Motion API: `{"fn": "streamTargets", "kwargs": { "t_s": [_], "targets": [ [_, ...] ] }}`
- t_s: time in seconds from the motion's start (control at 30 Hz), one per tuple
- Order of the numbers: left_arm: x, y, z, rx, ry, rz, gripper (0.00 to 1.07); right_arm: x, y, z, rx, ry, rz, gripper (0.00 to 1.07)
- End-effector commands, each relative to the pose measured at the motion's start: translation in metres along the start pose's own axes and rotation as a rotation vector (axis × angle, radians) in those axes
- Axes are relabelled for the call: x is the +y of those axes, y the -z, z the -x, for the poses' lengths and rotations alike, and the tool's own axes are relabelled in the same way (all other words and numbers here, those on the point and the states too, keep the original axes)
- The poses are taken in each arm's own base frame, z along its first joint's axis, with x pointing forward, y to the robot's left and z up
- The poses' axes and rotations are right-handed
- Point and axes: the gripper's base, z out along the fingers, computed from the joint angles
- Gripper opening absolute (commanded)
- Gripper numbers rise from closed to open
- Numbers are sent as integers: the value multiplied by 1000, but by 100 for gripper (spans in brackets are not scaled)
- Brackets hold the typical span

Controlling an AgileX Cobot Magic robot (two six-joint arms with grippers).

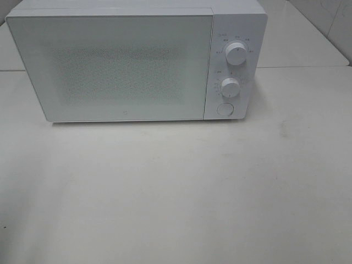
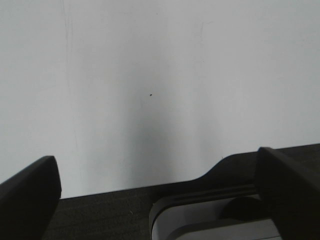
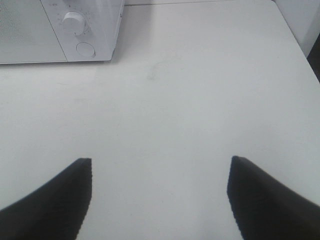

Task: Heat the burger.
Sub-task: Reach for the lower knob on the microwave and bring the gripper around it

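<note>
Burger: not visible in any of the three views; it is not on the open counter, and whether it sits behind the shut door cannot be told
Microwave: white, filling the upper left and centre of the high frame, standing on the counter; its door is closed and the speckled window shows nothing inside
Controls: on the panel right of the door in the high frame, an upper knob, a lower knob and a round button beneath them
Relation for the coming move: with the burger hidden, its direction and long axis from either arm cannot be judged; the microwave front is the only likely target in sight, and the right wrist view shows that panel beyond its fingers and well apart, while the left wrist view shows only bare counter and a dark edge, so the right arm looks better placed for the button or knobs
Left end effector: fingers spread wide, nothing between them, touching nothing
Right end effector: fingers spread wide over bare counter, empty, clear of the surface as far as can be seen
High frame: neither arm reaches into it
</note>
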Motion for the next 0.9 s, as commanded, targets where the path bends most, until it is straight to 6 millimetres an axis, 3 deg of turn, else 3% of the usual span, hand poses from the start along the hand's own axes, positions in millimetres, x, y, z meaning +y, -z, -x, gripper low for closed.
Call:
{"fn": "streamTargets", "kwargs": {
  "t_s": [0.03, 0.63, 0.9],
  "targets": [
    [-2, 10, -17, -102, 2, 11, 98, -1, 3, -2, -31, -6, -5, 74],
    [-15, 58, -71, -543, 6, -10, 98, -1, 3, -2, -31, -6, -5, 74],
    [-18, 66, -87, -651, -8, -6, 98, -1, 3, -2, -31, -6, -5, 74]
  ]
}}
